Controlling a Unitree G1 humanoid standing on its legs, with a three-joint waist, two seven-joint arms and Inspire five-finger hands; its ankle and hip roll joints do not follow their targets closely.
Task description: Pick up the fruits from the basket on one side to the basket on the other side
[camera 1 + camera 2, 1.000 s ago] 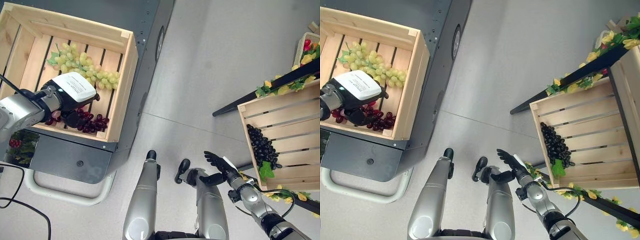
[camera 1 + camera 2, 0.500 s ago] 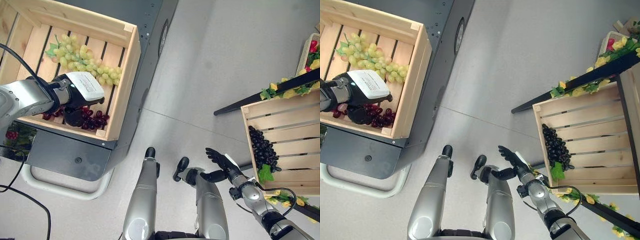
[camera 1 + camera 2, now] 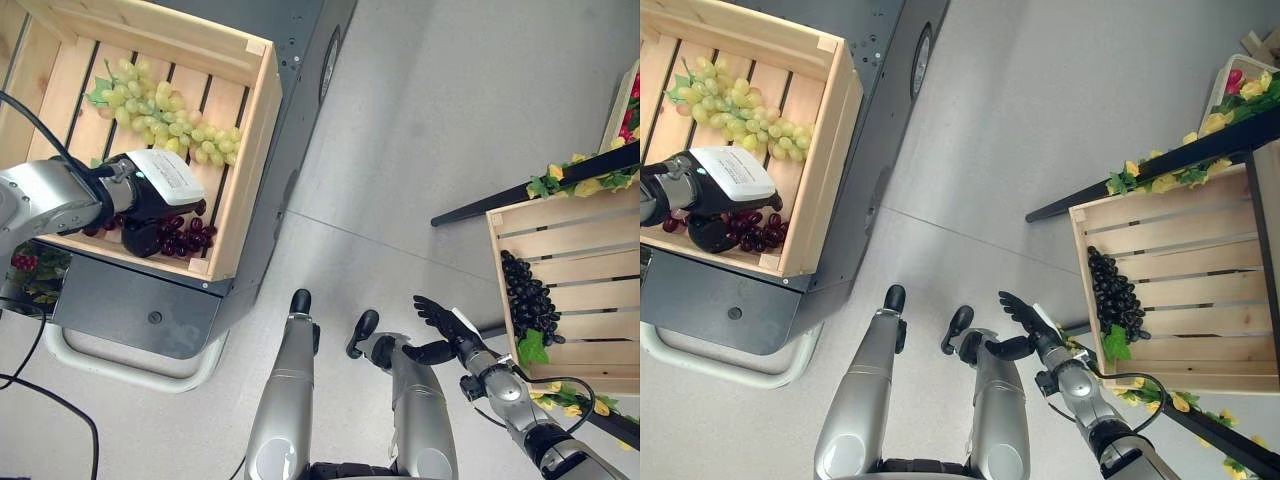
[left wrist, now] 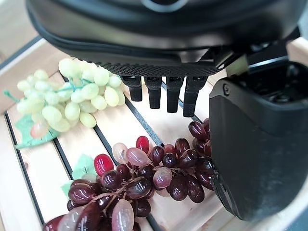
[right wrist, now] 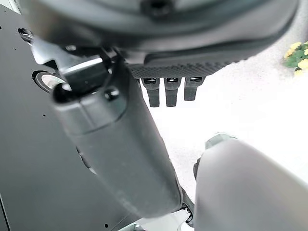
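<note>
**Left hand over the red grapes, one bunch already across**

Left hand hovers low in the left crate, fingers straight and open just above the red grapes, not gripping yet. Green grapes wait beside them. Right hand hangs open near the right crate, where black grapes already lie. By my reading, two bunches left to move
</note>
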